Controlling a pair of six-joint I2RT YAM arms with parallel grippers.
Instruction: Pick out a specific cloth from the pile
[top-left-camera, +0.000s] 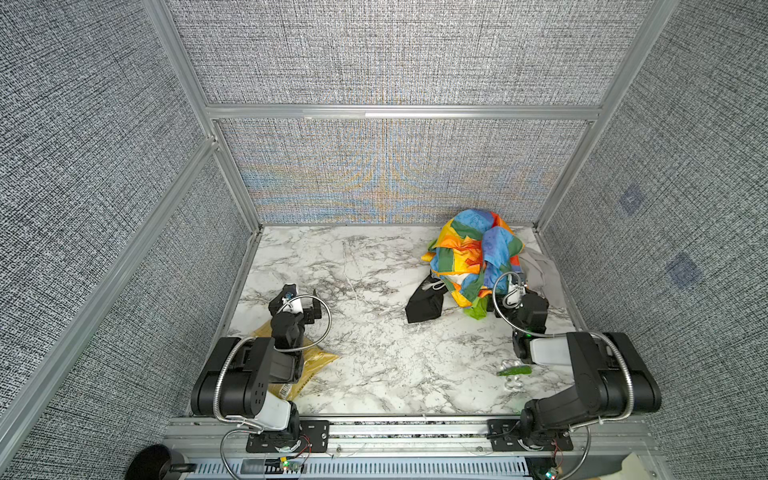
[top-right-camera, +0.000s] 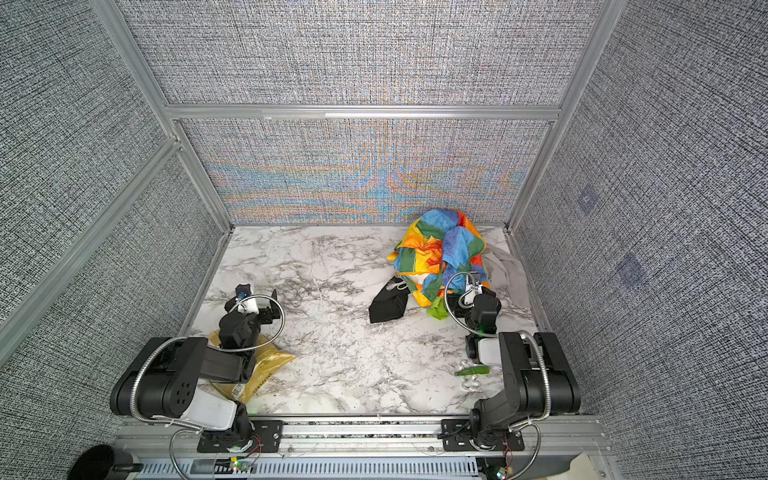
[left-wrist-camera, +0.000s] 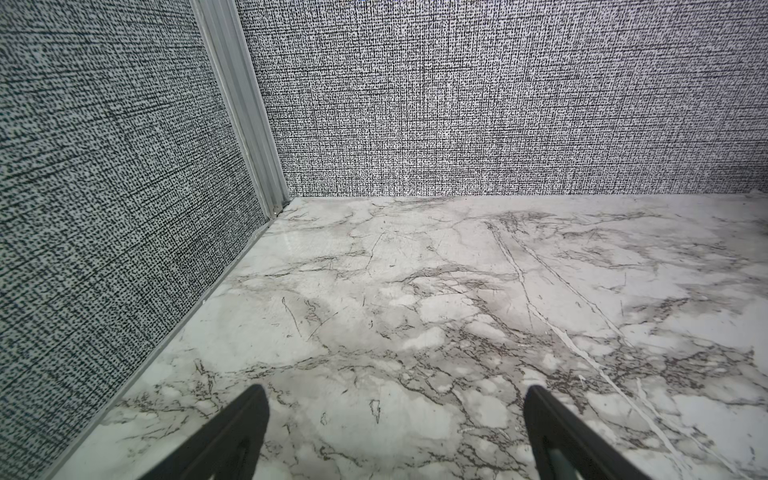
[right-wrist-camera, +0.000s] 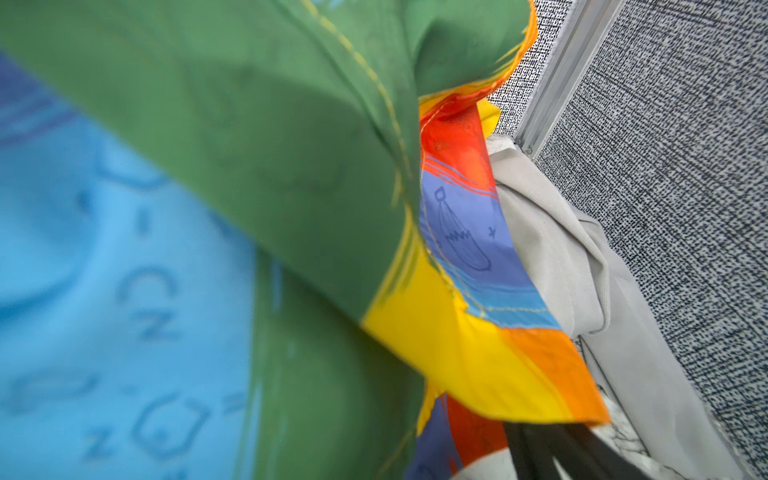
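The white, grey-veined marble tabletop (top-left-camera: 374, 357) is taken up at its far right corner by the pile (top-left-camera: 469, 249), a heap of fabrics topped by a large rainbow-block cloth (top-right-camera: 436, 245) of blue, orange, yellow and green. A pale grey cloth (top-left-camera: 540, 270) is spread along the right wall beside it, and a crumpled black cloth (top-left-camera: 424, 305) is laid at its near left edge. The bright, thin lime-green cloth (top-left-camera: 478, 311) is shown in both top views only as a small fold at the near edge of the pile, tucked under the rainbow hem, between the black cloth and the right gripper (top-left-camera: 512, 283). That gripper is set in at the near right edge of the pile. Its jaws are spread wide, only one dark finger (right-wrist-camera: 523, 449) is shown in the wrist view beneath the draped hem, and nothing is seen to be gripped. The left gripper (left-wrist-camera: 395, 415) is held spread apart and empty over bare marble at the near left. The step in hand is judged to be the reach into the pile, no grasp being made yet. For the next move, the jaws would need to be shifted left onto the lime-green fold and closed on it alone, so that the rainbow cloth is not dragged along.
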